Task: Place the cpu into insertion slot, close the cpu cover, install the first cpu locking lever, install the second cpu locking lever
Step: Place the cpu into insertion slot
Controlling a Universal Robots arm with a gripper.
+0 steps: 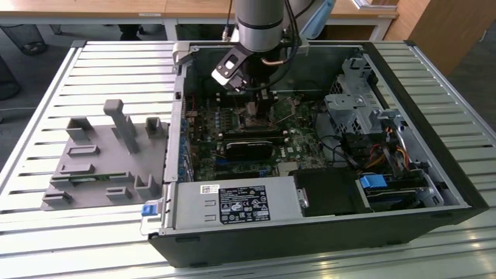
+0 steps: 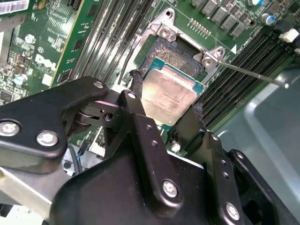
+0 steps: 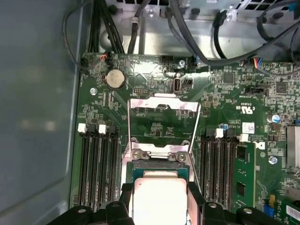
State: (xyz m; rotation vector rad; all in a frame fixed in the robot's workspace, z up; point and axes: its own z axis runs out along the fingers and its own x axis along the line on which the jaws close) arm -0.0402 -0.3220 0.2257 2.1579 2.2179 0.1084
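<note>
My gripper (image 1: 261,109) reaches down into the open computer case over the motherboard. In both wrist views its two black fingers (image 2: 136,89) close on opposite edges of the cpu (image 2: 168,96), a flat square chip with a silver-grey top and a green rim. The chip hangs just over the insertion slot (image 2: 180,52), whose dark recess shows beyond it. The cpu cover (image 3: 161,123), a silver frame with a square window, stands swung open beside the socket. A thin metal locking lever (image 2: 253,72) sticks out free beside the socket.
Long black memory slots (image 3: 98,164) flank the socket on both sides. A black heatsink block (image 1: 250,146) lies near the socket, with the power supply (image 1: 240,203) in front. Drive cage and cables (image 1: 360,116) fill the exterior view's right. A grey fixture (image 1: 101,157) sits outside the case.
</note>
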